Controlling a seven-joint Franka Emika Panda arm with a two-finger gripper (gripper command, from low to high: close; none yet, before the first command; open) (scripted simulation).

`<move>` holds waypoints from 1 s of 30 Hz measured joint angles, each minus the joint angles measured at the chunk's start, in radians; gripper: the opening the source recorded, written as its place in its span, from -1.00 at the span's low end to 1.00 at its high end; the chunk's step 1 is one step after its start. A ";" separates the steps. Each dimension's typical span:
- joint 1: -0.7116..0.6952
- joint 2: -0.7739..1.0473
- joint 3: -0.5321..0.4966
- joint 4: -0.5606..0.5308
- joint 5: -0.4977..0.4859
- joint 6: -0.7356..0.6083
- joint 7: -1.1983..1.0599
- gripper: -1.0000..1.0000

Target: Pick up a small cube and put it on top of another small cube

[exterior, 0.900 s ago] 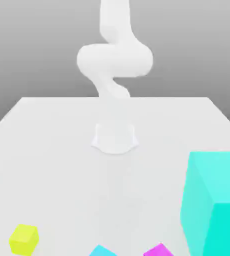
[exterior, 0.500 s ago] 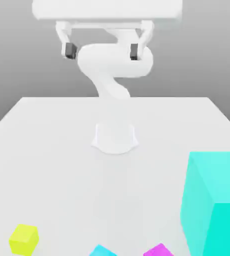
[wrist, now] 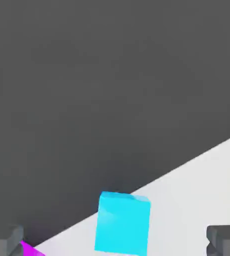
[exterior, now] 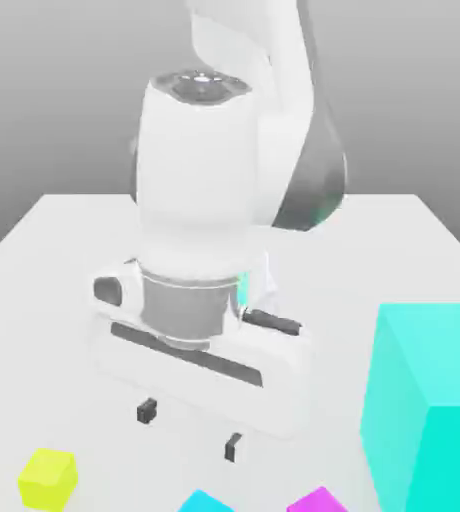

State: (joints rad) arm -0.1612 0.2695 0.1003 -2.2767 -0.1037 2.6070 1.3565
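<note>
The small sky-blue cube (exterior: 205, 501) sits at the table's front edge, between a yellow cube (exterior: 48, 477) on the exterior view's left and a magenta cube (exterior: 317, 501) on its right. My gripper (exterior: 190, 429) hangs open just above and behind the sky-blue cube, nothing between its dark fingertips (exterior: 146, 410). In the hand view the sky-blue cube (wrist: 123, 223) lies between the two fingertips (wrist: 5, 239), near the table's edge, and a sliver of the magenta cube (wrist: 31, 249) shows beside one fingertip.
A huge turquoise cube (exterior: 426, 400) stands at the front of the exterior view's right, close to the magenta cube. The white table (exterior: 64, 260) stretches back behind the arm.
The arm has come down from high up to low just behind the front cubes. The cubes have not moved.
</note>
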 joint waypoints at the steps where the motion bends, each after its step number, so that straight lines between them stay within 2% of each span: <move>1: -0.001 0.035 0.001 0.000 0.008 0.011 0.010 0.00; 6: 0.011 0.214 -0.017 0.027 0.007 0.125 0.040 0.00; 7: 0.016 0.243 -0.022 0.033 0.003 0.147 0.044 -1.00; 13: 0.018 0.257 -0.024 0.036 0.000 0.159 0.046 -1.00; 16: 0.009 0.192 -0.013 0.022 0.012 0.108 0.037 -1.00; 18: 0.002 0.124 -0.003 0.009 0.026 0.054 0.027 -1.00; 22: 0.037 0.015 0.077 0.075 0.071 -0.086 -0.015 -1.00; 27: 0.132 -0.118 0.198 0.171 0.114 -0.304 -0.068 -1.00; 30: 0.234 -0.193 0.261 0.223 0.132 -0.435 -0.094 -1.00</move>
State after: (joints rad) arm 0.0723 0.0764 0.3617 -2.0536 0.0280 2.1720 1.2620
